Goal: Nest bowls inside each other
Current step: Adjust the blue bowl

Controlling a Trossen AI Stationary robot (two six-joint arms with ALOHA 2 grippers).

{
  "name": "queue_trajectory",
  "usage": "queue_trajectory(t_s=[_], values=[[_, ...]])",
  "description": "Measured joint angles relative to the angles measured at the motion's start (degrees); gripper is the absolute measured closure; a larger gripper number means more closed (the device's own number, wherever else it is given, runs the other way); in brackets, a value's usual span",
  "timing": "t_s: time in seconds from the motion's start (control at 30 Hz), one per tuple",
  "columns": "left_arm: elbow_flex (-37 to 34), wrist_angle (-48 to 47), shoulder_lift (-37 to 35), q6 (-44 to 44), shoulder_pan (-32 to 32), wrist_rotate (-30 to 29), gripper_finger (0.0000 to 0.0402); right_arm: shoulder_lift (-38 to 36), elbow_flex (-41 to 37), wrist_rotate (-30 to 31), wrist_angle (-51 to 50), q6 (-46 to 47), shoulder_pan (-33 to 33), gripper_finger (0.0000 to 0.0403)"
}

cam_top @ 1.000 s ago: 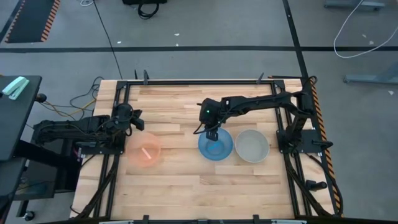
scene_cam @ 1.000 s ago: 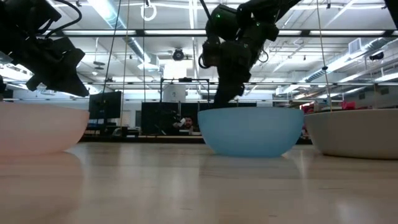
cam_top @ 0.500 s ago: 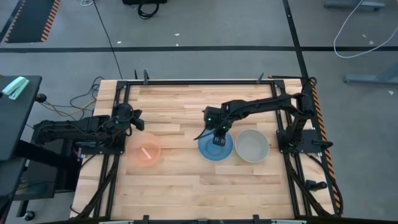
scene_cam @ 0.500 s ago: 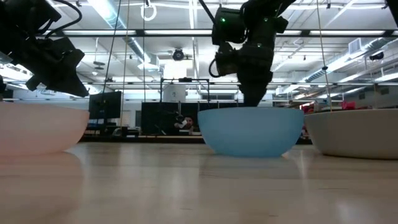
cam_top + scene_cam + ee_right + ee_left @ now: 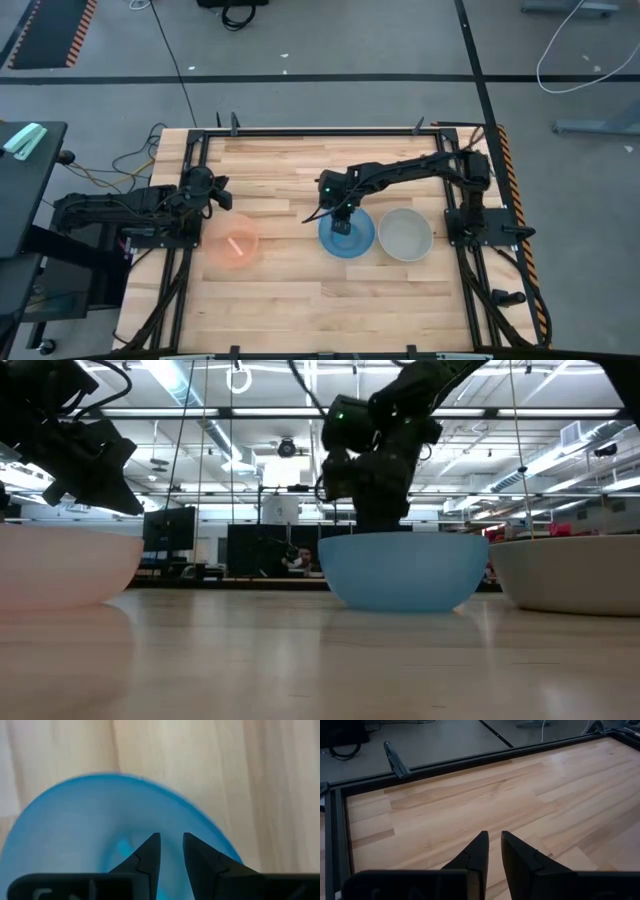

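Note:
Three bowls stand on their bases in a row on the wooden table: the pink-orange bowl on the left, the blue bowl in the middle, and the grey-white bowl close on its right. My right gripper points down into the blue bowl. Its fingers are nearly together over the bowl's inside, short of the far rim. In the low view its tips are hidden behind the blue bowl's wall. My left gripper waits shut at the table's left edge, above and behind the pink-orange bowl.
A black metal frame runs around the tabletop, with a clamp on its far rail. Bare wood lies along the near side and between the pink-orange and blue bowls. Cables lie on the floor beyond the table.
My right gripper swung a little toward the table's right over the blue bowl, then back toward the left, coming down lower into the bowl. None of the three bowls has moved.

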Motion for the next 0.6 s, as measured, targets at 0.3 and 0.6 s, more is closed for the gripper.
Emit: queue_trajectory(t_s=[0.3,0.6], values=[[-0.02,0.01,0.00,0.06,0.00,0.00,0.0334,9.57,10.58,-2.13,-1.00,-4.12,0.39,0.0312],[-0.02,-0.82,0.02,0.13,0.00,0.02,0.0341,10.91,18.95,-1.58,-8.15,-7.35,1.62,0.0312]])
